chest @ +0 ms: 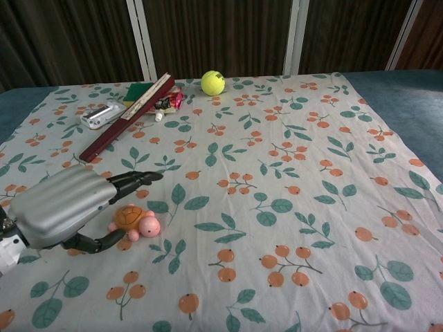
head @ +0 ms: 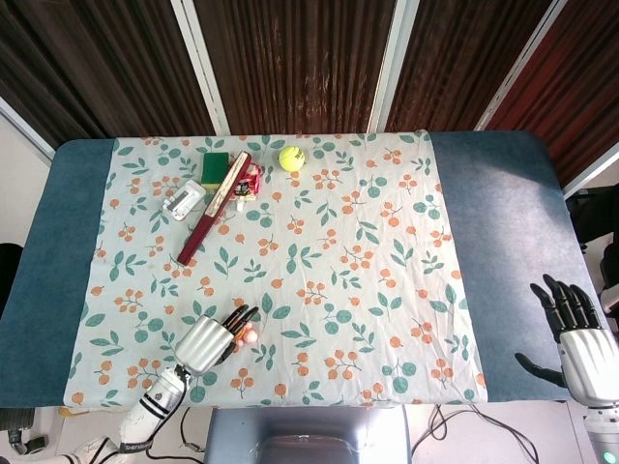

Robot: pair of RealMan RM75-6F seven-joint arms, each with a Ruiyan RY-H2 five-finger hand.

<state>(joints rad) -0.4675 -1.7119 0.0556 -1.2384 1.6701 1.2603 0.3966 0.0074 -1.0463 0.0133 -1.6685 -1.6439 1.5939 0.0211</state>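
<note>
Left hand [chest: 59, 211], fingers [chest: 135, 178] spread and empty, flanking a toy turtle [chest: 135, 221] lying free on floral tablecloth [chest: 291, 173] between fingers and thumb; right hand [head: 575, 338] splayed, idle, well apart.

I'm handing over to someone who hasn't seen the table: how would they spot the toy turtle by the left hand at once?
Start at the floral cloth and go to its near left corner, where the left hand lies with fingers spread. The turtle sits on the cloth right beside those fingers. It is the only pink toy with a brown shell, alone there; the other small things lie at the far edge by the tennis ball.
</note>
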